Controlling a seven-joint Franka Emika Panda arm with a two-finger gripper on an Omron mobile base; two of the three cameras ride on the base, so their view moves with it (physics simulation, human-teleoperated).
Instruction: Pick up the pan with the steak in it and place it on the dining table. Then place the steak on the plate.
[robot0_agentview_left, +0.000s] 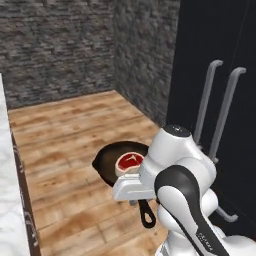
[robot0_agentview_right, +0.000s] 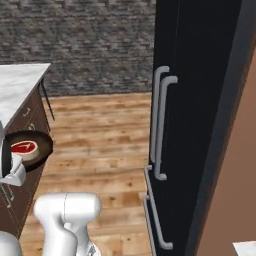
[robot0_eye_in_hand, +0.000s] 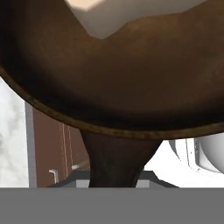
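The black-brown pan (robot0_agentview_left: 111, 161) hangs level in the air above the wooden floor, and the red steak (robot0_agentview_left: 129, 161) with its pale fat rim lies inside it. My gripper (robot0_eye_in_hand: 116, 181) is shut on the pan's short handle (robot0_eye_in_hand: 114, 159), whose loop end (robot0_agentview_left: 148, 218) sticks out below the hand. In the right base view the pan (robot0_agentview_right: 44, 141) and steak (robot0_agentview_right: 24, 148) sit at the far left, just in front of the hand. The hand view looks along the handle into the pan's brown bowl (robot0_eye_in_hand: 131, 74). The plate is out of view.
A marble top (robot0_agentview_right: 20, 82) over brown drawer fronts (robot0_agentview_right: 27, 112) runs along the left; I cannot tell whether it is the dining table. A tall black fridge (robot0_agentview_right: 200, 125) with grey handles stands on the right. Wooden floor (robot0_agentview_left: 70, 135) and a stone wall lie ahead.
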